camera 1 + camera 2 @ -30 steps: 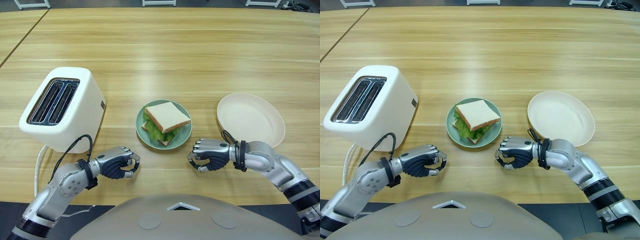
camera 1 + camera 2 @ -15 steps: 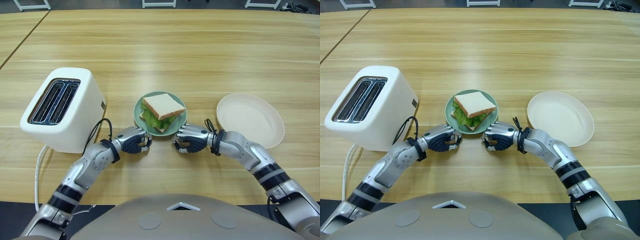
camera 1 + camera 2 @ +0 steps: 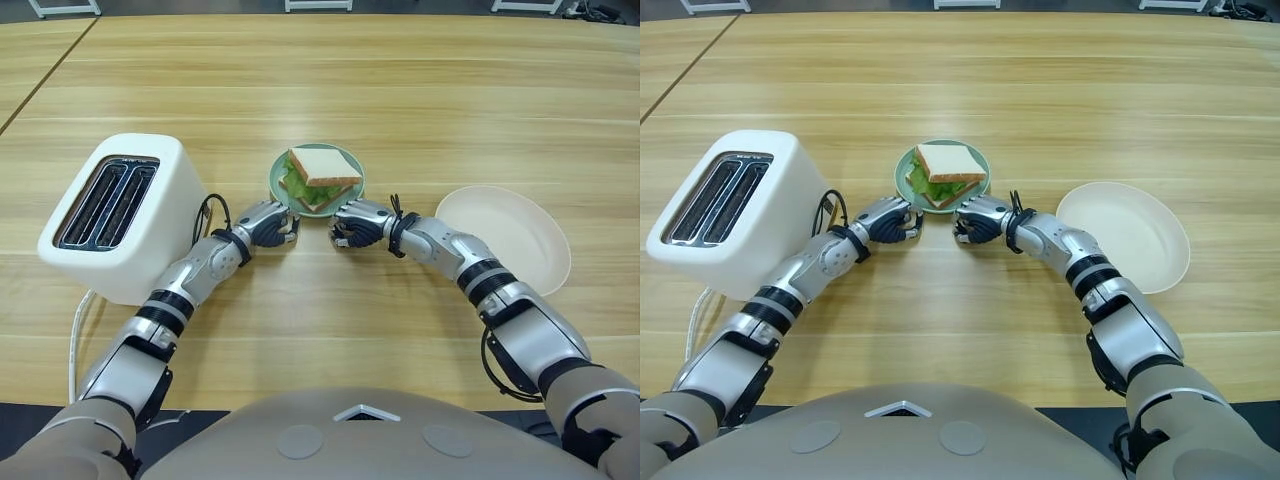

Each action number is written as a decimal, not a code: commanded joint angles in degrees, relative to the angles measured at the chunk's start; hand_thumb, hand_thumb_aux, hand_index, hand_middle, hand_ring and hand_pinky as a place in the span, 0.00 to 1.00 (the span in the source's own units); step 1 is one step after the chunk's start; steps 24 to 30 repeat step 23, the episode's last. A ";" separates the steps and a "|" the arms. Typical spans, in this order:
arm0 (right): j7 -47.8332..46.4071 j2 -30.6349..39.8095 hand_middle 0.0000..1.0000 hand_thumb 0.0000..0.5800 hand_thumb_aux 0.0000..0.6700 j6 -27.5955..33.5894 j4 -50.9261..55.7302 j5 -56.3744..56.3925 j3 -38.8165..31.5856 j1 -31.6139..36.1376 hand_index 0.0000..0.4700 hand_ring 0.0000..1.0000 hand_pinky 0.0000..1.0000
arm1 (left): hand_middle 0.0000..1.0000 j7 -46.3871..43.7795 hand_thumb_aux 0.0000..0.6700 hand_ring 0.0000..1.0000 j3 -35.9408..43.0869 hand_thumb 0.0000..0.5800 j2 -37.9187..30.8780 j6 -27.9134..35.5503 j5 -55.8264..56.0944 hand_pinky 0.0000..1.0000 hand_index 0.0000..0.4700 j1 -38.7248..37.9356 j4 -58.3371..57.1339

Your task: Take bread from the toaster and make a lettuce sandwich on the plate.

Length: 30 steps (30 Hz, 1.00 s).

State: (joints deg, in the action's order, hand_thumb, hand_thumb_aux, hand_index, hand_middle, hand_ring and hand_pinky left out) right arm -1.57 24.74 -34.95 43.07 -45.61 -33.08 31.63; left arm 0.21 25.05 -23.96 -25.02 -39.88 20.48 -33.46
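**Step in hand — judged.** The toaster [image 3: 120,215] stands well left of the plate [image 3: 354,196], both slots dark and showing no bread. The sandwich [image 3: 325,167] is already built on the plate: white slice on top, lettuce [image 3: 292,185] frilling out at its left edge, a lower slice beneath. What remains appears to be a two-handed nudge of the plate away across the table [image 3: 400,90].

**Hands.** The left hand [image 3: 262,222] sits at the plate's near-left rim, fingers curled into a fist and holding nothing. The right hand [image 3: 358,222] sits at the near-right rim, likewise curled and holding nothing. Both are just beside the rim; whether either touches it cannot be told.

**Doing it well.** Both fists should meet the rim low and together, with equal pressure, so the plate slides straight rather than turning toward the toaster. A slow push suits this, as the top slice lies loose and could slip off the lettuce. Knuckles should stay under the rim line and never ride up onto it. The bowl [image 3: 505,235], right of the plate and apart from it, is no obstacle.

**View against view.** The right eye view gives a broader look at the toaster face turned toward the plate. The right eye view presents the lettuce left of the top slice more openly. Neither settles the contact question.
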 commanded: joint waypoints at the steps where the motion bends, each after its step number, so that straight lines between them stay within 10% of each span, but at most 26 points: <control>1: 0.41 6.99 0.00 0.00 0.00 -1.24 -13.05 2.92 4.44 -7.88 0.00 0.00 0.00 | 0.00 1.48 0.13 0.00 -2.57 0.24 -1.11 -0.62 2.77 0.00 0.13 -7.51 11.03; 2: -0.23 9.21 0.00 0.00 0.00 -2.01 -19.13 6.16 7.05 -11.52 0.00 0.00 0.00 | 0.00 1.47 0.00 0.00 -4.61 0.00 -0.99 -0.68 5.78 0.00 0.00 -11.28 17.30; 10: -12.05 13.95 0.00 0.00 0.00 -3.40 -41.49 47.99 16.86 -34.47 0.00 0.00 0.00 | 0.00 -6.23 0.00 0.00 -11.99 0.00 -1.70 0.51 35.88 0.00 0.00 -40.59 51.41; 30: -23.13 4.14 0.00 0.00 0.00 -3.97 -37.03 59.17 21.82 -34.57 0.00 0.00 0.00 | 0.00 -17.13 0.00 0.00 -15.92 0.00 2.20 -3.58 48.56 0.00 0.00 -41.49 45.21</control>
